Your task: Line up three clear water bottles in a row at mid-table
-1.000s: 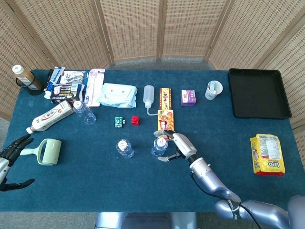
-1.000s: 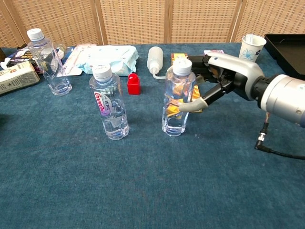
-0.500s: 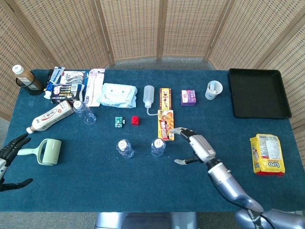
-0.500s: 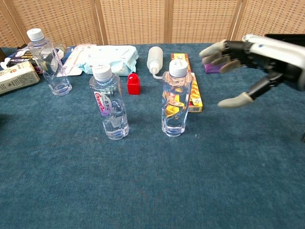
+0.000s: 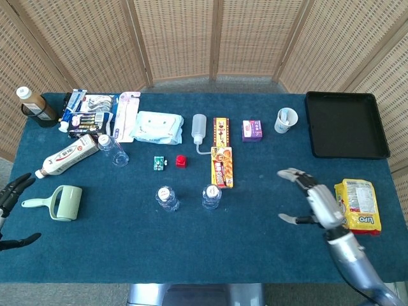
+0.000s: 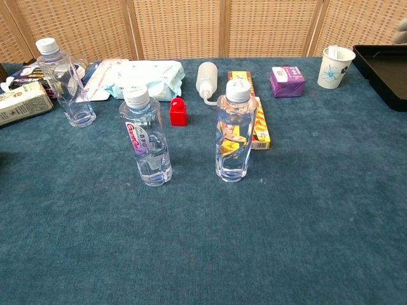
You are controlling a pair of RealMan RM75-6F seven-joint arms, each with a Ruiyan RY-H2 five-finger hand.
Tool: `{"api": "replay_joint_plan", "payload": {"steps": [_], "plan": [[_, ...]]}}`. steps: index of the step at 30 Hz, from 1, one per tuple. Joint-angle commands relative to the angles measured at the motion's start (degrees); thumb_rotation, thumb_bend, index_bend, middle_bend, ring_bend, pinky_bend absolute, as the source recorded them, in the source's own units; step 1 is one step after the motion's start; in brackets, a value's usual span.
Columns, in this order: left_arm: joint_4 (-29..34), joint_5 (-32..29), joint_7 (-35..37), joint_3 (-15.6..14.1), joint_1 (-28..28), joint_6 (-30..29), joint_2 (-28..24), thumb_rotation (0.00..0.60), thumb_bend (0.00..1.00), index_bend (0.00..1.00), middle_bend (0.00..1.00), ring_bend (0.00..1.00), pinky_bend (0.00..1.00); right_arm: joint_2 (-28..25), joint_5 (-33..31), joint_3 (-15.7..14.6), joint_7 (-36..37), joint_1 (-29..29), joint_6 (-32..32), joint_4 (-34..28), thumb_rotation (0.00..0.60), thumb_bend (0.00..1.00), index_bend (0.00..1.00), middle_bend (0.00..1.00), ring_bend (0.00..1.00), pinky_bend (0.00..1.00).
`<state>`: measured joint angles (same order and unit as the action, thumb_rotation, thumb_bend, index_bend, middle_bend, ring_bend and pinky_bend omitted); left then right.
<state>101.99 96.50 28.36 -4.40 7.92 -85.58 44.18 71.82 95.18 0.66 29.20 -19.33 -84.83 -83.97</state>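
Two clear plastic water bottles with white caps stand upright and apart at mid-table: the labelled clear bottle (image 6: 147, 139) to the left, the plain clear bottle (image 6: 233, 135) to the right, the latter just in front of a long yellow snack box (image 6: 253, 118). The third clear bottle (image 6: 63, 83) stands upright, well apart at the far left beside a white printed carton (image 5: 67, 155) lying on its side. Right hand (image 5: 317, 201): fingers spread, holding nothing, hovering near the yellow crinkled snack bag (image 5: 359, 205) at the right edge. Left hand (image 5: 11, 201): only dark fingers show at the left border, apparently spread and holding nothing, near a pale green lint roller (image 5: 56, 203). Risks, as judged: the third bottle sits close to the carton and other clutter, so a reach for it could nudge the carton or tip the tall, narrow bottle; bringing it into line could knock the labelled bottle, which looks light and only partly filled; clear walls may slip in a loose grip. Surface: dark blue napped cloth table (image 5: 127, 242), soft enough that a bottle set down tilted may topple. Other stock: pale blue wipes pack (image 5: 156, 126), white squeeze bottle (image 5: 199, 131), small red block (image 6: 179, 112), purple box (image 6: 287, 82), white paper cup (image 6: 334, 66), black tray (image 5: 346, 125), brown bottle (image 5: 35, 106). Room: woven wicker folding screen (image 5: 191, 38) behind the table.
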Motion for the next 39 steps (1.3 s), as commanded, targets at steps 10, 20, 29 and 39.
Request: {"api": "replay_joint_plan", "payload": {"steps": [10, 20, 29, 39], "plan": [[-15.7, -10.3, 8.0, 7.8, 7.8, 9.6, 11.5, 0.600, 0.08, 0.00, 0.00, 0.00, 0.10, -3.7, 1.9, -2.5, -4.0, 9.0, -10.6, 1.7, 0.600, 0.05, 0.18, 0.21, 0.17, 0.21], [-30.7, -15.7, 17.5, 11.8, 14.1, 18.7, 25.0, 0.600, 0.07, 0.00, 0.00, 0.00, 0.10, -4.5, 2.9, -2.6, 2.7, 9.4, -10.6, 1.4, 0.600, 0.05, 0.19, 0.21, 0.17, 0.21], [-33.8, -22.0, 13.6, 14.6, 21.5, 32.3, 30.9, 0.600, 0.06, 0.00, 0.00, 0.00, 0.02, -3.8, 4.0, -2.4, 5.2, 8.9, -10.0, 2.7, 0.600, 0.05, 0.21, 0.23, 0.18, 0.21], [-37.6, -25.3, 10.8, 17.3, 26.4, 37.8, 36.1, 0.600, 0.06, 0.00, 0.00, 0.00, 0.02, -3.5, 3.7, -2.1, 5.1, 8.9, -9.3, 3.1, 0.600, 0.05, 0.21, 0.23, 0.18, 0.21]]}}
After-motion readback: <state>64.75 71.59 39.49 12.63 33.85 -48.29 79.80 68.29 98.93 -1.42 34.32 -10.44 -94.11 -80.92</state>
